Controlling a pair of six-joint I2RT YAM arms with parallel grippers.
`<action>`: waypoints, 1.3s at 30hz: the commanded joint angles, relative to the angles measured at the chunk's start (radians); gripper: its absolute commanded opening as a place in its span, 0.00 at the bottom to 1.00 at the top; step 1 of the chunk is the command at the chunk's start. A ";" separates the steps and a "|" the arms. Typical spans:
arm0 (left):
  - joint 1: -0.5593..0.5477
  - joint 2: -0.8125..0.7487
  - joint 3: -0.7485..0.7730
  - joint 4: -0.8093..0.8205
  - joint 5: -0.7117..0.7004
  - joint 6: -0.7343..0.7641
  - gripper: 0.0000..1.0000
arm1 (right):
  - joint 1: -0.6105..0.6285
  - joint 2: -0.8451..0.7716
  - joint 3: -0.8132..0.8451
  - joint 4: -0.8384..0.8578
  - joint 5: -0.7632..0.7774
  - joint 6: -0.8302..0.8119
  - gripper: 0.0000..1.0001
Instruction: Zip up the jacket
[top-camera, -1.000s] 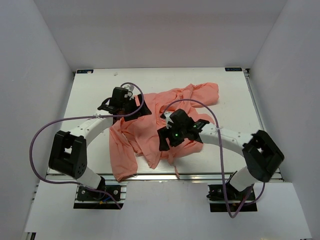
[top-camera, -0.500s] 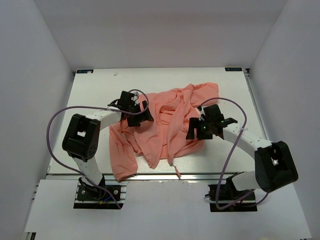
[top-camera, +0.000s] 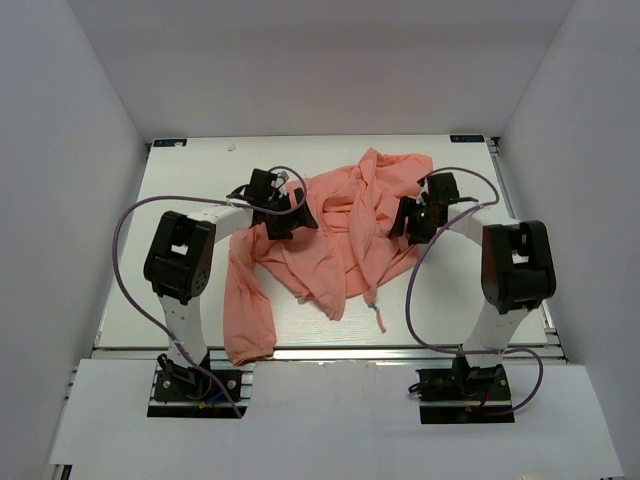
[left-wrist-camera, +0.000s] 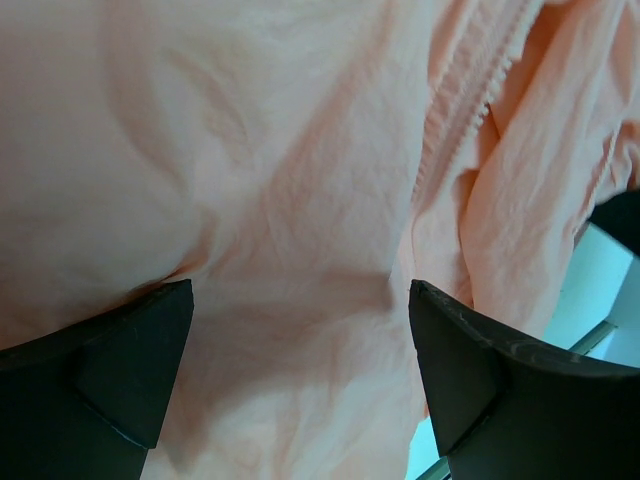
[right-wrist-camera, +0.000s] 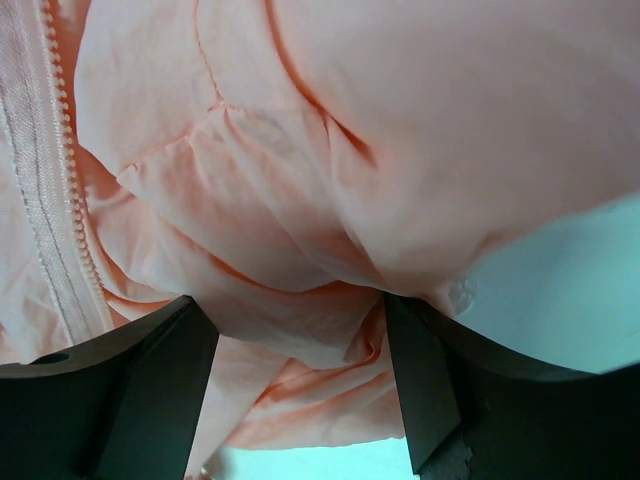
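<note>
The salmon-pink jacket (top-camera: 340, 235) lies crumpled in the middle of the white table, one sleeve (top-camera: 248, 310) trailing toward the near left. My left gripper (top-camera: 287, 215) sits on the jacket's left part. In the left wrist view it (left-wrist-camera: 300, 300) is open, its fingers wide apart over wrinkled fabric, and a line of zipper teeth (left-wrist-camera: 468, 112) runs at the upper right. My right gripper (top-camera: 410, 218) is at the jacket's right edge. In the right wrist view it (right-wrist-camera: 292, 310) is open with a loose fold of fabric between its fingers, and another zipper strip (right-wrist-camera: 48, 200) runs down the left.
The white table (top-camera: 180, 290) has enclosure walls on three sides and a metal rail (top-camera: 330, 352) along its near edge. Purple cables (top-camera: 125, 250) loop out from both arms. A thin jacket strap (top-camera: 379, 318) trails toward the near edge.
The right gripper has swung from the jacket's middle to its far right edge. The left gripper has shifted right, and the jacket has bunched inward and toward the back.
</note>
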 joint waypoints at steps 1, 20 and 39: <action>-0.005 0.029 0.065 0.000 0.045 0.004 0.98 | -0.022 0.027 0.112 -0.006 0.028 -0.053 0.71; -0.005 -0.331 -0.079 -0.005 -0.018 0.015 0.98 | 0.122 -0.124 0.096 0.035 -0.210 -0.047 0.89; -0.005 -0.430 -0.262 -0.007 -0.044 -0.017 0.98 | 0.210 0.036 0.121 0.239 -0.268 0.082 0.84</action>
